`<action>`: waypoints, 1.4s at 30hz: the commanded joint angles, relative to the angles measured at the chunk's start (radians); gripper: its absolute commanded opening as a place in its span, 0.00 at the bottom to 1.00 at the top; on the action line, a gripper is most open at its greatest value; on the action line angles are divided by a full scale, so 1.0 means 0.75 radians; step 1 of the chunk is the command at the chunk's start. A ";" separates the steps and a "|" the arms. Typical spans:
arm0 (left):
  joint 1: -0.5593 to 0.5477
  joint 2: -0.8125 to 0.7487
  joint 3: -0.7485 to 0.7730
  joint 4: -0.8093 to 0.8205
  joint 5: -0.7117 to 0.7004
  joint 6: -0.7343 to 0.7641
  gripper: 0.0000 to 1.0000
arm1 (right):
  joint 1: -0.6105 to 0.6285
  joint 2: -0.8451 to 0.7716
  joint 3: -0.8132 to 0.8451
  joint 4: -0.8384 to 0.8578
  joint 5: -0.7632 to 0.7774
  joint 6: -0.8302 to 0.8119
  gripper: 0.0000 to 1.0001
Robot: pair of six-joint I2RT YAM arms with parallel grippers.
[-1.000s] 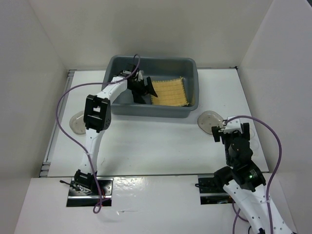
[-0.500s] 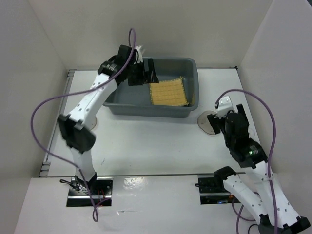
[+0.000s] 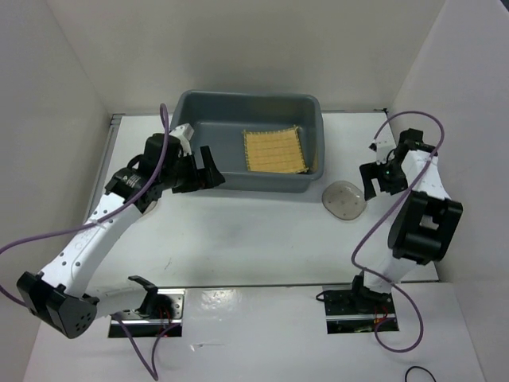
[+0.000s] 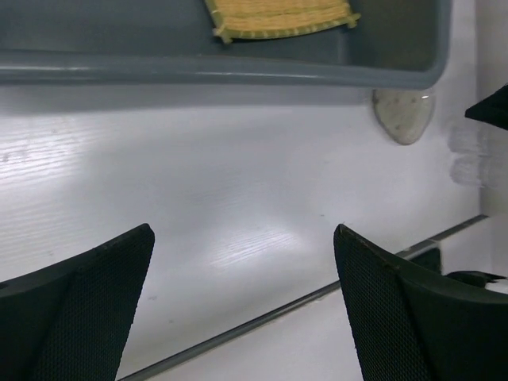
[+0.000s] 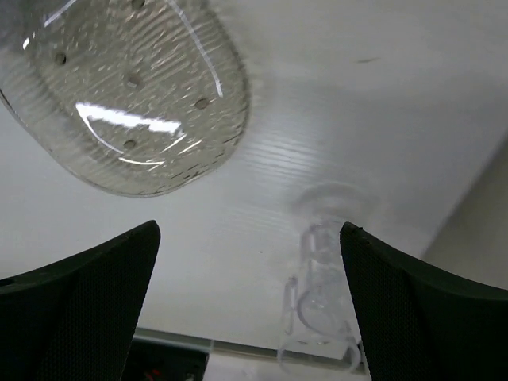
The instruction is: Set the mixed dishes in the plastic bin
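Note:
The dark grey plastic bin (image 3: pixel 199 113) stands at the back middle, with the yellow woven mat (image 3: pixel 274 150) lying flat in its right half. The mat (image 4: pixel 278 14) also shows in the left wrist view. My left gripper (image 3: pixel 203 170) hangs open and holds nothing, outside the bin's front left wall. A clear glass saucer (image 3: pixel 344 199) lies on the table right of the bin. My right gripper (image 3: pixel 378 177) is open just right of that saucer (image 5: pixel 131 95). A tiny clear cup (image 5: pixel 321 298) stands on the table between its fingers, near the right one.
White walls close in the table on the left, back and right. The saucer (image 4: pixel 403 115) and a faint clear cup (image 4: pixel 468 157) show beyond the bin's corner in the left wrist view. A metal strip (image 4: pixel 302 298) runs along the table's near edge.
My left arm has come out of the bin, leaving the mat inside, and swung up to its front left. My right arm has lowered and turned beside the saucer.

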 commanded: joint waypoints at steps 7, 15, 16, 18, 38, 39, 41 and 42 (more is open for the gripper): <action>0.026 -0.247 -0.227 -0.104 -0.130 0.162 1.00 | 0.019 0.258 0.039 -0.061 -0.285 -0.193 0.99; 0.052 -0.323 -0.319 -0.086 -0.126 0.175 1.00 | 0.019 0.409 0.064 0.049 -0.265 -0.179 0.99; 0.052 -0.323 -0.333 -0.086 -0.114 0.175 1.00 | 0.019 0.430 0.064 0.068 -0.265 -0.179 0.99; 0.052 -0.309 -0.333 -0.073 -0.114 0.187 1.00 | 0.019 0.446 0.064 0.084 -0.265 -0.179 0.99; 0.052 -0.304 -0.372 -0.020 -0.086 0.187 1.00 | 0.019 0.608 0.088 0.082 -0.377 -0.150 0.09; 0.052 -0.304 -0.372 -0.020 -0.086 0.187 1.00 | 0.019 0.593 0.088 0.082 -0.377 -0.138 0.01; 0.052 -0.304 -0.372 -0.020 -0.086 0.187 1.00 | 0.019 0.563 0.102 0.070 -0.363 -0.124 0.00; 0.052 -0.304 -0.372 -0.020 -0.086 0.187 1.00 | 0.019 0.546 0.103 0.058 -0.363 -0.123 0.00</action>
